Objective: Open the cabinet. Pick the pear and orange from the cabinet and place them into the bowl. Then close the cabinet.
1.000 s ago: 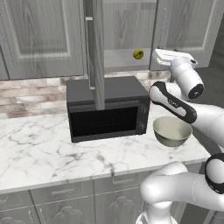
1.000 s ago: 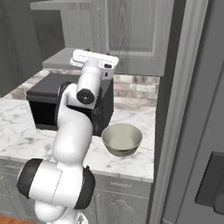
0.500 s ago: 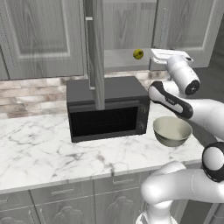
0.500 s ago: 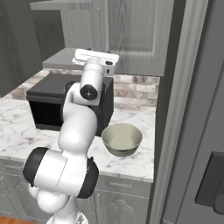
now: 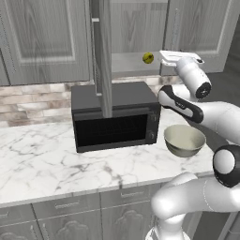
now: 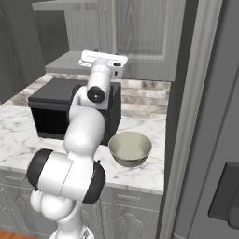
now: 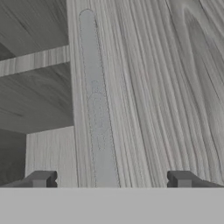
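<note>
The cabinet [image 5: 197,28] has its left door [image 5: 101,56] swung open, edge-on to me, and its right door shut. The yellow-green pear [image 5: 148,57] sits on the grey inner shelf. The orange is hidden. My gripper [image 5: 174,55] is open and level with the shelf, right in front of the shut right door [image 6: 140,32]. In the hand view that door's slim handle [image 7: 98,113] stands between my fingertips [image 7: 41,178] and nothing is held. The cream bowl [image 5: 184,139] rests on the marble counter, below the gripper [image 6: 103,59].
A black microwave [image 5: 115,117] stands on the counter [image 5: 42,164] under the open door, left of the bowl [image 6: 130,148]. A tall dark fridge side [image 6: 205,116] walls off the right. Drawer-fronted base cabinets [image 5: 65,211] run below the counter.
My hand has crept slightly up and in toward the shut right door. The jaws stay open, and the pear and bowl have not moved.
</note>
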{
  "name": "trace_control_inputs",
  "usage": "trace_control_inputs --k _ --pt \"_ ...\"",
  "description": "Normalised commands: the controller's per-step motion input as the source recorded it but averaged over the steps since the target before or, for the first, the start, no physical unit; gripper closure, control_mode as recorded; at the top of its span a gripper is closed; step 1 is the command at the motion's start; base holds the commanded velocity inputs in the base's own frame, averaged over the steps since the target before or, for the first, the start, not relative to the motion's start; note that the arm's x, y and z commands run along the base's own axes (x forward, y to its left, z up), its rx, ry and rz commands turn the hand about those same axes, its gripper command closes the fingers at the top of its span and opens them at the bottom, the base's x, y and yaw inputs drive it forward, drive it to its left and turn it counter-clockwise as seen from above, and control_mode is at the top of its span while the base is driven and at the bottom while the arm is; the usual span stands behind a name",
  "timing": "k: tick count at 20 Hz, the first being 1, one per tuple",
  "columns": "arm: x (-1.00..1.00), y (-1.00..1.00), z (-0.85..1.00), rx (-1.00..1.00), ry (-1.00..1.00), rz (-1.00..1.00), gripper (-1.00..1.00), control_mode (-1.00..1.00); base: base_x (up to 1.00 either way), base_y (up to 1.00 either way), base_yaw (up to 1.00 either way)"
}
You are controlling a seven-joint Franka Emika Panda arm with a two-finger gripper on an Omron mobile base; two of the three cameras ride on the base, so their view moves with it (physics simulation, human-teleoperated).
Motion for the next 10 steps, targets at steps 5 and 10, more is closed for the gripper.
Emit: trace_control_inputs --k 5,10 --pt "0.38 0.02 -0.01 0.0 0.04 0.0 -1.0 -1.0 0.0 0.0 0.0" --pt "0.48 0.01 -0.08 0.0 0.05 0.0 -1.0 -1.0 0.0 0.0 0.0"
